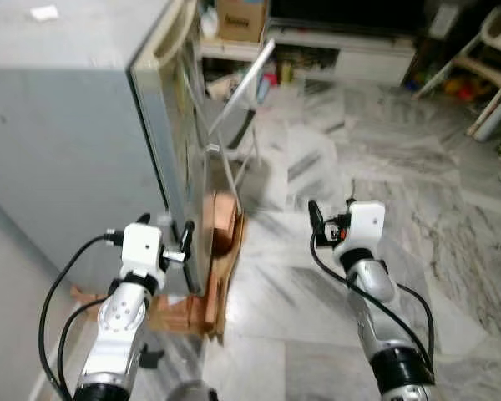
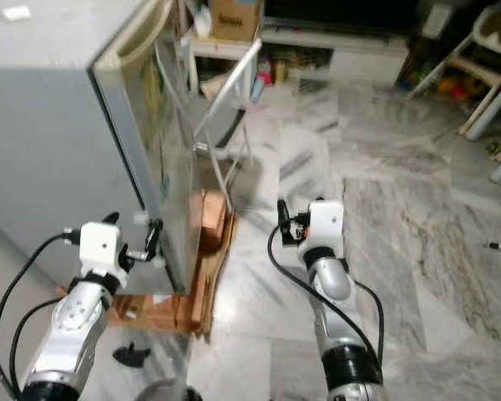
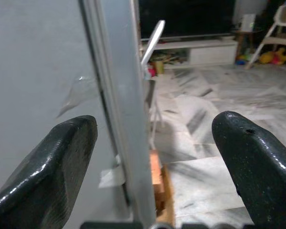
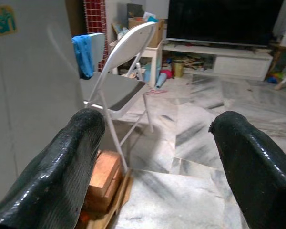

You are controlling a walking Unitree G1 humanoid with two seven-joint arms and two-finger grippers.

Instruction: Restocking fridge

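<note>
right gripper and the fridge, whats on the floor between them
Bare marble floor mostly. Against the fridge base lie wooden blocks and a wooden board. The right gripper hangs open over the tiles, as both eye views show.

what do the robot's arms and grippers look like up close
Both arms are silver metal tubes with dark joint rings, each ending in a white boxy wrist block. Black cables loop from each block back along the arm. The left gripper and right gripper each have two long, glossy black fingers with rounded tips. No markings are legible.
</note>
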